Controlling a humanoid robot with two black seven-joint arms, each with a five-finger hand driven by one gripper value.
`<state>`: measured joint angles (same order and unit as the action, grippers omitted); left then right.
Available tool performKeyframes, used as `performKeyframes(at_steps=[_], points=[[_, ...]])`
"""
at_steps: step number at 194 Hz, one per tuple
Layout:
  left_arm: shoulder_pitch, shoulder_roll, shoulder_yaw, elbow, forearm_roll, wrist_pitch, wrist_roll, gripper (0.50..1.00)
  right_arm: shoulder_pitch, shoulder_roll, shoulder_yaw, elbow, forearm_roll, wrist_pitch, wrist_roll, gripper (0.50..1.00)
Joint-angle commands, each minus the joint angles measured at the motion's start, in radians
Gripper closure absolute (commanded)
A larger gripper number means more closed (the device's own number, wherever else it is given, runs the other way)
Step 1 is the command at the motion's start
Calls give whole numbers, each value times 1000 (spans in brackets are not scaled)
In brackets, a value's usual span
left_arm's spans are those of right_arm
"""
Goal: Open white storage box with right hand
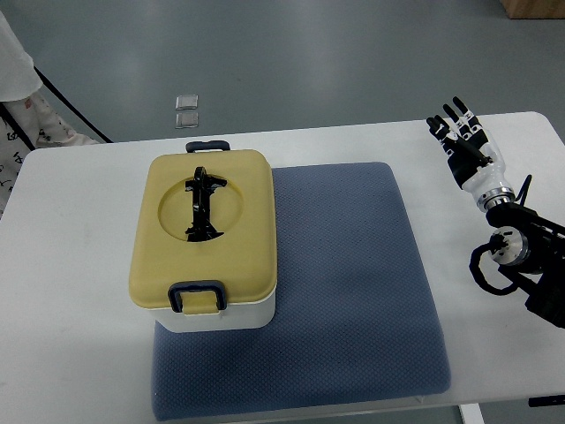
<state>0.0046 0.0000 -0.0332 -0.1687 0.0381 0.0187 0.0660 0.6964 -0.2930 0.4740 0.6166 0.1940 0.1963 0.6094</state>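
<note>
The white storage box sits on the left part of a blue-grey mat. Its yellow lid is down, with a black handle folded into a round recess. A dark latch shows at the near edge and another at the far edge. My right hand hovers over the table's far right, well away from the box, fingers spread and holding nothing. The left arm is out of view.
The white table carries the mat and box. Two small clear packets lie on the grey floor beyond the far edge. A person's white clothing shows at the far left corner.
</note>
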Motion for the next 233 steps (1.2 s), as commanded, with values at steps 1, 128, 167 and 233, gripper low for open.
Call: performKeyframes(at_steps=[1, 128, 167, 233], points=[[0, 0, -1, 0, 0, 0, 0, 500, 0, 0, 0, 0, 1, 0, 0, 570], [0, 0, -10, 9, -4, 7, -2, 500, 11, -6, 0, 2, -4, -11, -2, 570], [0, 0, -8, 9, -4, 7, -2, 500, 15, -9, 3, 0, -4, -14, -2, 570], [0, 0, -10, 11, -4, 7, -2, 500, 48, -15, -12, 8, -4, -14, -3, 570]])
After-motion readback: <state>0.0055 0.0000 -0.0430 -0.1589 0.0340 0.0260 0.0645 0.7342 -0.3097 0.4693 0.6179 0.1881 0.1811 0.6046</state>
